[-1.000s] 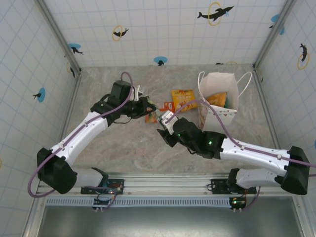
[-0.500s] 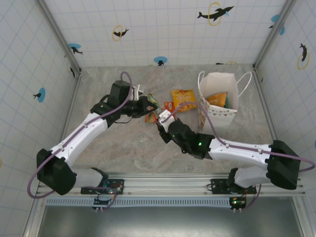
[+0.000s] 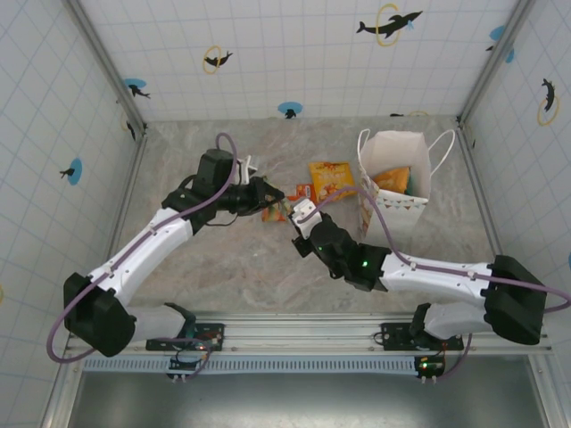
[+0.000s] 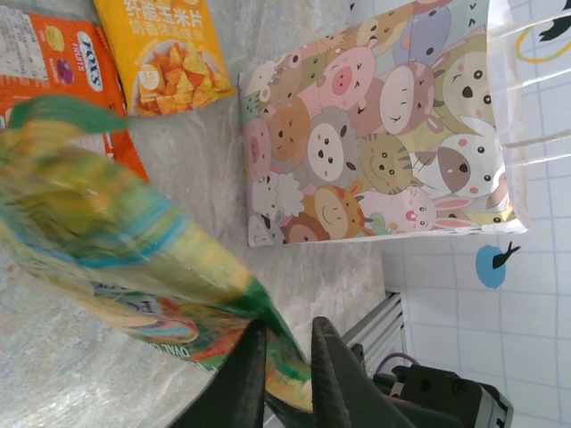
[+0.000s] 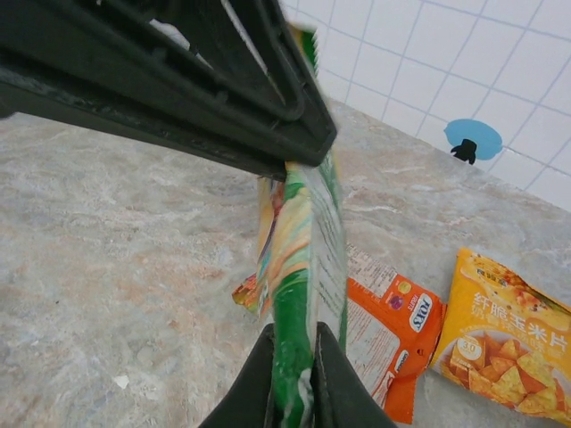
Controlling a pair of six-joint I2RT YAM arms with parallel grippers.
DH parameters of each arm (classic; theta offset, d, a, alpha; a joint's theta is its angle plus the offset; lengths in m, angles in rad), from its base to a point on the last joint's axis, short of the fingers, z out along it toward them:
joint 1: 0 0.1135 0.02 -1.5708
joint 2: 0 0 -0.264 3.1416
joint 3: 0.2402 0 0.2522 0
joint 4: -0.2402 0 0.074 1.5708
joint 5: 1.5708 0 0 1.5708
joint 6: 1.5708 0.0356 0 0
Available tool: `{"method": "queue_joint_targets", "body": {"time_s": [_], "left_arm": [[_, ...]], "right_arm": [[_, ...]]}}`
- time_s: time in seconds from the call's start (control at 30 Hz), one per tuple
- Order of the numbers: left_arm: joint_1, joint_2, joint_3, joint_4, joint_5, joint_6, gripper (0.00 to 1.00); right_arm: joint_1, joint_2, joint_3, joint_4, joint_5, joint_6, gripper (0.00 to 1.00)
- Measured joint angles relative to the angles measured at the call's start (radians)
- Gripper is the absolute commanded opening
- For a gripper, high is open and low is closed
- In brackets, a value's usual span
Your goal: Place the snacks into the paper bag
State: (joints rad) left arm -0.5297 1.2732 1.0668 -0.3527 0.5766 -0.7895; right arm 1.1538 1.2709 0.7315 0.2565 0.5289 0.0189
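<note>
Flat crinkly green and yellow snack packet (image 5: 302, 232), left gripper (image 4: 287, 337) just loosening on one end, right gripper (image 5: 294, 337) pinching the other end, orange packet (image 5: 384, 330) on the table just behind.

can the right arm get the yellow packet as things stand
Probably not yet: right gripper is shut on the green packet, which the left gripper is just letting go of. The yellow packet itself lies uncovered.

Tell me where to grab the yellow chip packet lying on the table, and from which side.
Probably the far sealed edge of the yellow chip packet, from above, with the jaws across the seam. It lies flat, so only a thin edge can be pinched. The orange packet crowds its near corner and the paper bag stands close beside it, leaving the far side freest.
</note>
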Motion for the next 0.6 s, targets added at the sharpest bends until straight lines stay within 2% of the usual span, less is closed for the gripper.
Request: {"method": "queue_joint_targets", "body": {"time_s": [0.07,0.23,0.27,0.33,0.6], "left_arm": [[0.0,-0.009,-0.003,-0.001,-0.017,0.002,0.58],[0.0,-0.024,-0.003,-0.024,-0.079,0.002,0.75],[0.0,-0.025,-0.003,-0.031,-0.095,0.002,0.8],[0.0,-0.031,-0.008,-0.047,-0.132,0.004,0.97],[0.0,-0.111,-0.034,-0.084,-0.315,0.003,0.97]], "right_arm": [[0.0,-0.016,0.0,-0.019,-0.005,-0.005,0.0],[-0.003,-0.06,0.008,-0.081,-0.018,-0.012,0.0],[-0.005,-0.064,0.017,-0.101,-0.021,-0.012,0.0],[-0.011,-0.072,0.041,-0.14,-0.029,-0.01,0.0],[-0.042,-0.137,0.131,-0.259,-0.044,0.009,0.0]]}}
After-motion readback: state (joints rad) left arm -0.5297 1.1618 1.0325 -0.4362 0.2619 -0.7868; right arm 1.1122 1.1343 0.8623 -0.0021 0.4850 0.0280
